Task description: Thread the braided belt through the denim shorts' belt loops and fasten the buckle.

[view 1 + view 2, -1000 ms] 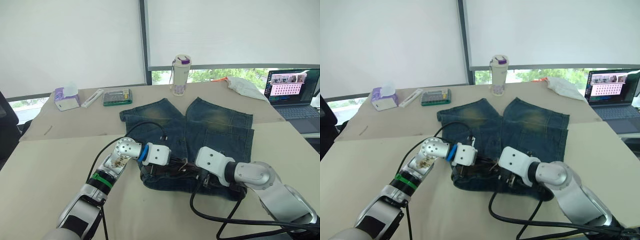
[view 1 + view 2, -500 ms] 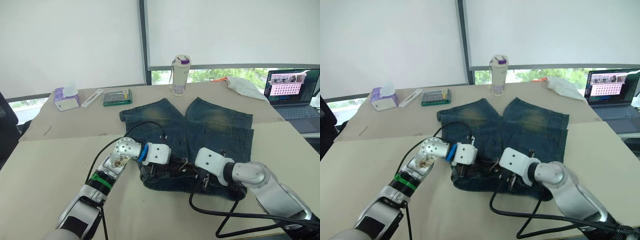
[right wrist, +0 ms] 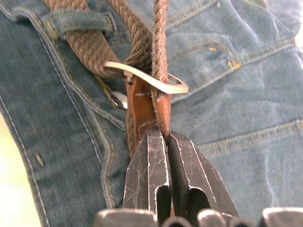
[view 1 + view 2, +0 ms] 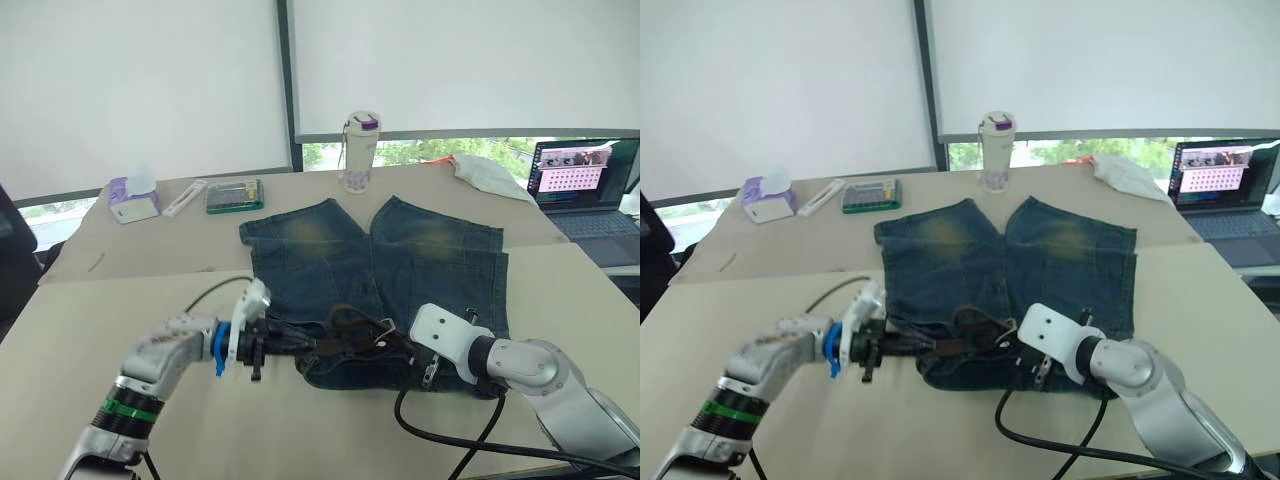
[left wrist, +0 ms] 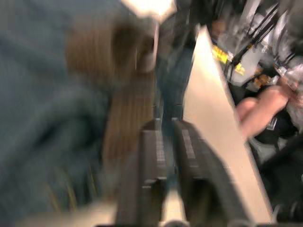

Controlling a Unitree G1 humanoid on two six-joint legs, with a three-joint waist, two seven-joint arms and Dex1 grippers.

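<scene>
The denim shorts [image 4: 440, 250] lie flat on the table, waistband toward me. The braided belt [image 4: 345, 318] runs along the waistband, arches up in a small hump at mid-waist, and passes under a belt loop [image 3: 78, 21]. My left gripper [image 4: 285, 345] sits just left of the shorts' edge, shut on the brown strap's end as far as the blurred left wrist view shows. At the waistband's right half, my right gripper [image 3: 161, 137] is shut on the leather tab behind the silver buckle [image 3: 142, 75], through which a strand of strap passes.
A tall bottle [image 4: 362, 150], a tissue pack [image 4: 133, 197] and a green box [image 4: 235, 193] stand along the far table edge. A laptop [image 4: 585, 185] and a white cloth [image 4: 488, 172] are at far right. A black cable [image 4: 440, 440] trails near me. A person's leg [image 5: 265, 101] is beyond the table.
My left gripper has swung from over the waistband to the left of the shorts. The belt now stretches toward it and humps up at mid-waist. The right gripper stays at the buckle.
</scene>
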